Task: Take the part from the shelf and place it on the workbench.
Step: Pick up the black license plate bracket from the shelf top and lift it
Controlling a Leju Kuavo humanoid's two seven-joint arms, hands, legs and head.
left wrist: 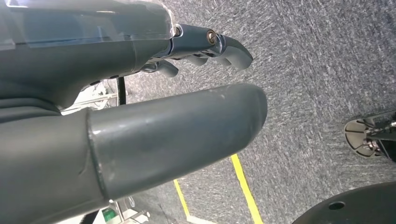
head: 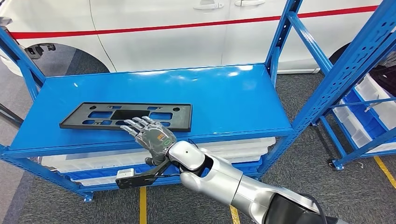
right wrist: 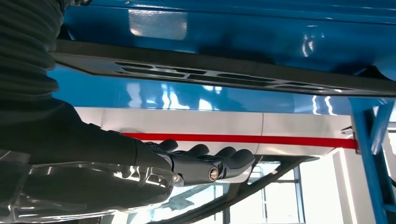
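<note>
Carpet, grey and speckled with yellow floor tape, fills the lower edge of the head view, and from the lower right of that frame the silver right arm reaches up and left toward the blue metal shelf [head: 243, 100]. At its end the right hand [head: 148, 134] sits at the shelf's front lip, just below centre of the frame, fingers spread and extended, their tips at or just over the near edge of the flat black plastic plate-holder part [head: 127, 115]. It holds nothing; whether the fingertips actually touch the part I cannot tell. In the right wrist view the same fingers [right wrist: 219, 163] lie straight and apart from the part's long edge, with a gap between them.

The left hand [left wrist: 140, 88] hangs over the carpet in its own wrist view, thumb and fingers apart, empty.

Beyond the right hand the part lies flat on the top deck of the shelf, left of centre, its long side parallel to the front edge. White plastic trays [head: 233, 151] sit on the level beneath. At the top of the frame stands a white car with a red stripe [head: 187, 28].

Judging from this, the reach is nearly complete and the grasp has not begun. The next move calls for getting fingers and thumb around the near edge of a thin, flat piece, probably by drawing it slightly over the lip first.
</note>
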